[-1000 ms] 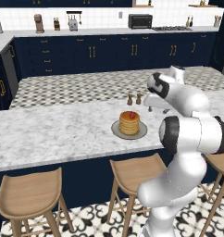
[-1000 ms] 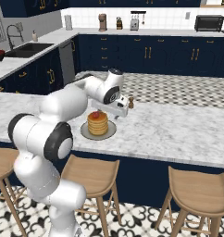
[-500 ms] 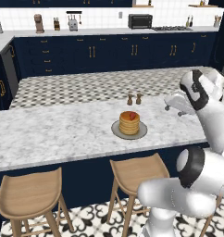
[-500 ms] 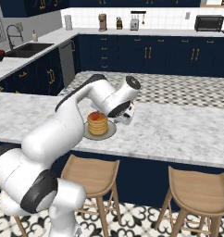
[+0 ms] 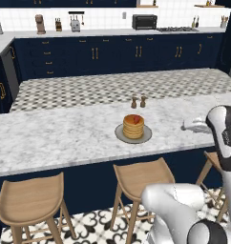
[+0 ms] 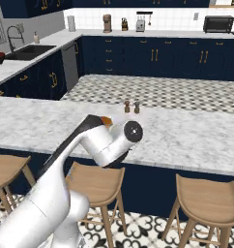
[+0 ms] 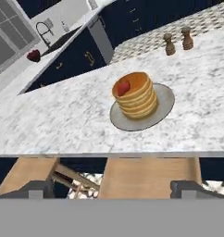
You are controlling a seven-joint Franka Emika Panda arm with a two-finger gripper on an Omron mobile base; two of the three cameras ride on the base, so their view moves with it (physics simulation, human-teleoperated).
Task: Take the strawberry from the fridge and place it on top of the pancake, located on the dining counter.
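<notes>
One strawberry [image 5: 134,118] rests on top of the pancake [image 5: 133,127] stack on its grey plate [image 5: 121,137] mid-tabletop [image 5: 60,133], two shakers [image 5: 138,102] just beyond, while the gripper [image 7: 113,189] hangs off the near edge, released and empty.

Strawberry [image 7: 123,87]: red. Pancake [image 7: 134,95]: golden-tan stack, on a grey round plate [image 7: 162,111]. Dining counter [image 5: 65,133]: white-grey marbled top over a navy base. Stools [image 5: 29,199]: light wood. Two shakers [image 5: 138,102]: brown. Floor [image 5: 103,88]: black-and-white patterned tile. Rear cabinets [image 5: 112,58]: navy with brass handles. Microwave [image 5: 144,22]: black. Wall tiles [image 5: 103,16]: white.
</notes>
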